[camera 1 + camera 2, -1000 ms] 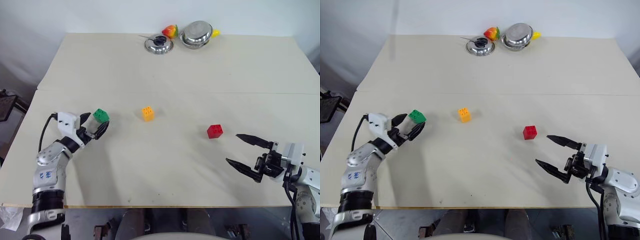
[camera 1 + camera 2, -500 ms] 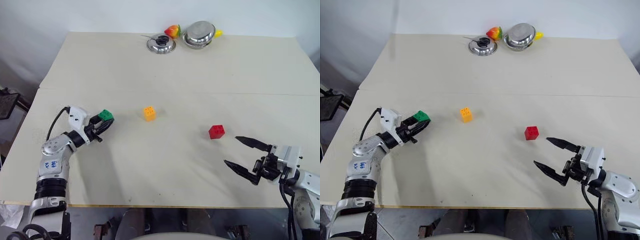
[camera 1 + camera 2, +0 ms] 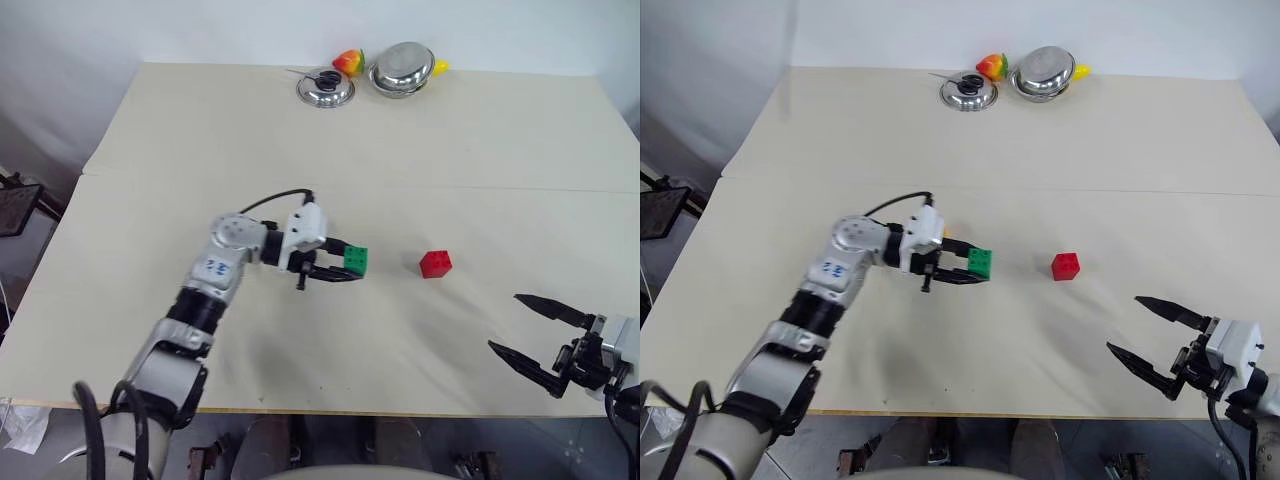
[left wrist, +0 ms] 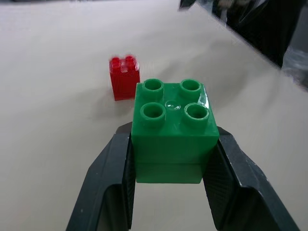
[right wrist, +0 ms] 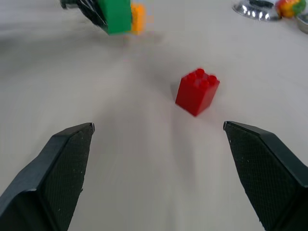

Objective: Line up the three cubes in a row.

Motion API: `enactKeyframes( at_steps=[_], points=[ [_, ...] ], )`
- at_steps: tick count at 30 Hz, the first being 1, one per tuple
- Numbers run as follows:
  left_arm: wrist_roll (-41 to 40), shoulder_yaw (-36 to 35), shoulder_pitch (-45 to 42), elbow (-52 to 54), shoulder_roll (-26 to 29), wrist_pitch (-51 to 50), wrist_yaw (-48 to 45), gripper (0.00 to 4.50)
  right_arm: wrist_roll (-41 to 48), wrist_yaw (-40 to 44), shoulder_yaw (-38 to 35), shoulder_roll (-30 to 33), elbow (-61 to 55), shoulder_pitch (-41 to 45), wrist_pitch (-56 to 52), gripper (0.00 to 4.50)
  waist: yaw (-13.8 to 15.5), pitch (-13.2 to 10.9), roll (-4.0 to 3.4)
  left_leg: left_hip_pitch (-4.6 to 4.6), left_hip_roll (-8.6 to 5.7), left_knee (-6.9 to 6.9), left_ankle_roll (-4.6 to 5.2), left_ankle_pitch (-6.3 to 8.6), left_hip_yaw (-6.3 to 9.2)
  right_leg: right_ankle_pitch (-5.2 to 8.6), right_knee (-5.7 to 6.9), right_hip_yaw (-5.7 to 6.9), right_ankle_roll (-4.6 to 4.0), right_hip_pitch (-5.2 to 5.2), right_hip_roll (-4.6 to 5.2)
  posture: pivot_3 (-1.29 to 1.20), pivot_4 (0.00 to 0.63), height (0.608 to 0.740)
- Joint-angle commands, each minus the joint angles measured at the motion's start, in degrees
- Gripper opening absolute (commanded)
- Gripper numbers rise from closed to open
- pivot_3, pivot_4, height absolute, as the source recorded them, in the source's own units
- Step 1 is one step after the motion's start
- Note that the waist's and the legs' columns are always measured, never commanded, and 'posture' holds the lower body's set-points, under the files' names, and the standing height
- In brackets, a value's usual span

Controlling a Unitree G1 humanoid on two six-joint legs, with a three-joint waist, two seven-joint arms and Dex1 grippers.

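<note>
Orange-yellow block mostly hidden

From the head, the small orange-yellow studded plastic cube (image 3: 945,244) is almost wholly covered by the left gripper (image 3: 978,271); from the right wrist it is a blurred sliver behind the green studded plastic cube (image 5: 115,16).

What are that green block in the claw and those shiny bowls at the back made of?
The green cube looks like glossy moulded plastic: smooth faces, hollow round studs, a highlight on top. The two bowls look like polished steel: silvery, mirror-like reflections. That is judged by look alone.
</note>
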State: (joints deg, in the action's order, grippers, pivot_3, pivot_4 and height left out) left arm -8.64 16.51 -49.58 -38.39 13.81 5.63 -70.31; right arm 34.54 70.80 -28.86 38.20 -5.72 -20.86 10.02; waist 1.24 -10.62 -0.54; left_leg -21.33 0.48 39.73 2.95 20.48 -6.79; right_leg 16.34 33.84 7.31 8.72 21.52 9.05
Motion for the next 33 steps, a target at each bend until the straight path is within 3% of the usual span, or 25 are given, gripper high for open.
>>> enactKeyframes(
  at_steps=[1,12,21,29,33],
  points=[
    [3.83,0.29,-5.93,-10.11,-4.29,5.13,3.59,1.51,1.01,-1.93,-1.81,-1.29,-4.36,-1.42,0.83,4.5,0.19,-0.04,0.06,-0.02,0.03,0.02,0.0,0.0,0.02,0.0,0.01,0.01,0.0,0.0,-0.01,0.0,0.15,0.74],
    [7.61,-1.39,-10.91,-21.81,-7.86,9.06,3.61,1.51,-0.13,-5.71,-1.14,-4.73,-9.33,-4.72,1.21,4.5,0.16,-0.07,0.12,-0.18,0.26,0.13,0.03,0.02,0.09,-0.02,0.0,0.02,0.04,0.09,0.04,0.0,0.15,0.74],
    [6.66,-3.22,-9.32,-17.75,-6.27,9.74,0.56,4.42,-0.59,-5.49,-0.08,-4.23,-7.76,-2.68,1.2,4.5,0.13,-0.07,0.12,-0.21,0.26,0.19,0.08,0.04,0.15,-0.02,0.03,0.07,0.04,0.09,0.1,0.0,0.15,0.74],
    [-6.45,-9.63,-1.24,8.71,2.2,1.25,-10.49,4.47,-0.24,-3.01,3.09,-2.7,-4.51,3.32,-0.77,4.5,-0.09,-0.05,0.07,-0.21,0.29,0.25,0.08,0.04,0.18,-0.02,0.11,0.07,0.03,0.08,0.08,0.0,0.15,0.74],
    [-10.1,-18.95,6.66,14.49,11.27,-2.06,-4.55,4.47,0.61,-3.06,5.3,-2.36,-3.43,8.78,-2.86,4.5,-1.43,-0.03,0.04,-0.14,0.33,0.31,0.07,0.03,0.18,-0.02,0.23,0.04,0.03,0.05,0.07,0.0,0.15,0.74]
  ],
)
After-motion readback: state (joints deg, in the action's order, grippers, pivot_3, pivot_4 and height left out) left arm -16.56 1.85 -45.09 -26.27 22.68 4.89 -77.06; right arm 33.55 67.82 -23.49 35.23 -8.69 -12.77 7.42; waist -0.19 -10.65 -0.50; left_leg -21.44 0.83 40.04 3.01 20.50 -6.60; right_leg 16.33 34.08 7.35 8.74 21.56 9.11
